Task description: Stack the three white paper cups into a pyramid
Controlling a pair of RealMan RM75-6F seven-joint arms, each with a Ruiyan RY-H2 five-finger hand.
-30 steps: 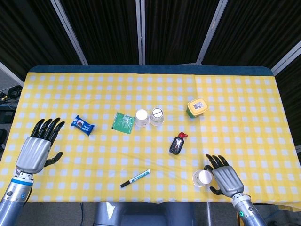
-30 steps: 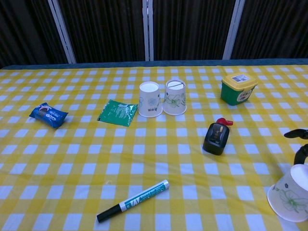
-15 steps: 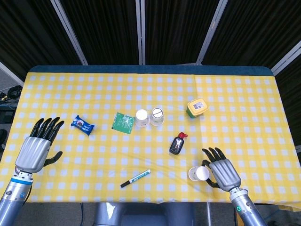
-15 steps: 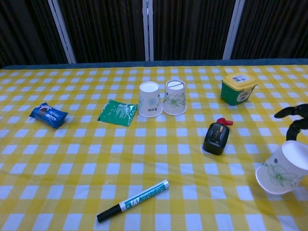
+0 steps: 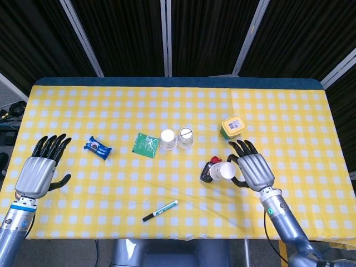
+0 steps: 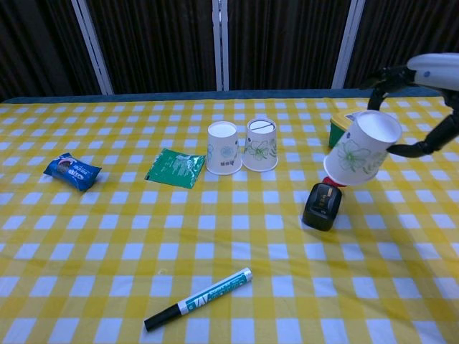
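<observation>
Your right hand (image 5: 253,167) grips a tilted, floral-printed white paper cup (image 6: 361,147) above the yellow-checked tablecloth (image 5: 111,183) before dark pleated curtains (image 6: 287,43); your left hand (image 5: 40,167) rests spread, holding nothing.

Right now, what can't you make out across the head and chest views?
- Black bottle: its red cap is hidden in the chest view behind the held cup.
- Right hand: the chest view cuts it at the frame edge; the head view shows its back, fingers and thumb, but exact finger contact on the cup is unclear.
- Left hand: absent from the chest view.
- Green container: label print too small to read.
- Marker: text too small.
</observation>
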